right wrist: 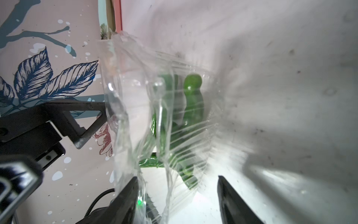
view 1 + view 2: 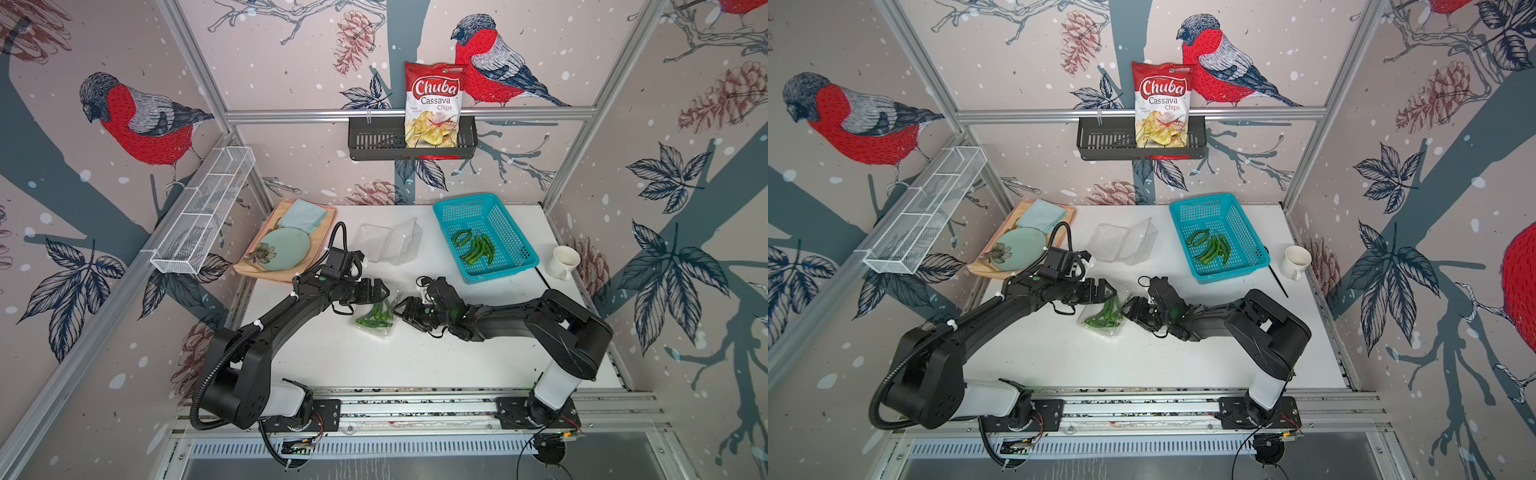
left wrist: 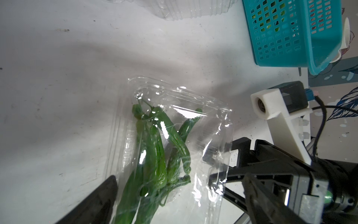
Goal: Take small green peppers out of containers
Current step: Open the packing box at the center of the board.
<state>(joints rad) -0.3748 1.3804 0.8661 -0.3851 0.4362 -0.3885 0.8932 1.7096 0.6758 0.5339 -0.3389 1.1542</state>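
Mid-table, a clear, thin plastic hinged clamshell box (image 2: 384, 330) is seen lying on the white tabletop (image 2: 415, 361). A bunch of slim, curved, glossy green peppers (image 2: 374, 316) is packed inside it. In the right wrist view its lid is shown buckled and partly lifted.

The box is flanked by both arms. The left gripper (image 2: 382, 291) is held at the box's far edge, reaching in from the left. Its jaws are spread wide and nothing is gripped. In the left wrist view both of its fingers (image 3: 96, 201) are caught, one on each side of the box, with the peppers lying between them under the plastic.

The right gripper (image 1: 177, 176) is brought in from the opposite side, its tips at the box's near-right edge. Its fingers are parted, and no pinch on the plastic is shown. The loose lid edge is seen resting against one finger (image 1: 127, 199). The peppers lie just ahead of the fingertips, behind the clear wall.

Farther back, a second clear clamshell (image 2: 388, 243) is seen lying open and empty. To its right, a turquoise perforated plastic basket (image 2: 511, 232) holds a handful of green chilies (image 2: 476, 249), well apart from both grippers.
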